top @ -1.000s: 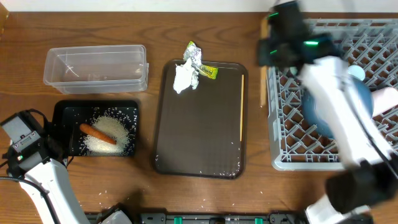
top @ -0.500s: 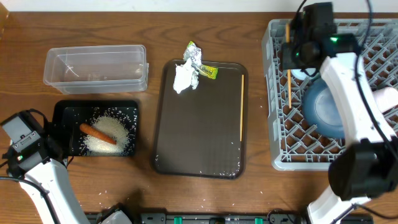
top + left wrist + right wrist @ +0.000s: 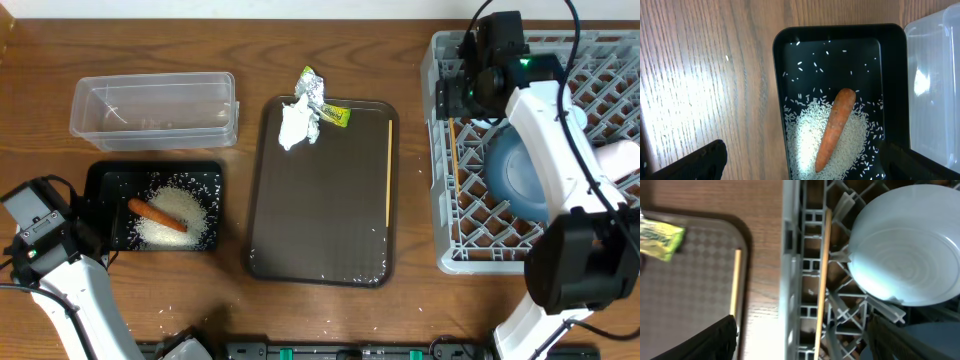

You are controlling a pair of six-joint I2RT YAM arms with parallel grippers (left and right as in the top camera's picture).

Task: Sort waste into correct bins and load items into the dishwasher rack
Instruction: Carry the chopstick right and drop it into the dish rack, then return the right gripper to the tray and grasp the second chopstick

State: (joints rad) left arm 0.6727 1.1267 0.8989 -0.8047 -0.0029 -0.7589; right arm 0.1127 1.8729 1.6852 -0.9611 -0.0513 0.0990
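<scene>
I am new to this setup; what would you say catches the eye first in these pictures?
The big grey dishwasher rack at the right stands out, with a large blue bowl and one chopstick lying inside. At lower left, an orange carrot lies on white rice in the black tray. A second chopstick lies on the brown tray.

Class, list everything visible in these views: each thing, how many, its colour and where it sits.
tub: one, clear, far left
black tray: one, near left
rice: one pile, white, in black tray
carrot: one, orange, on rice
serving tray: one, brown, centre
tissue, foil, packet: one each, white, silver, yellow-green, serving tray's far edge
chopsticks: two, wooden, one on serving tray, one in rack
rack: one, grey, right
large bowl: one, blue, in rack
small bowl: one, light-blue, in rack
cup: one, whitish, rack's right edge
left end effector: black, open, over black tray
right end effector: black, open, over rack
</scene>
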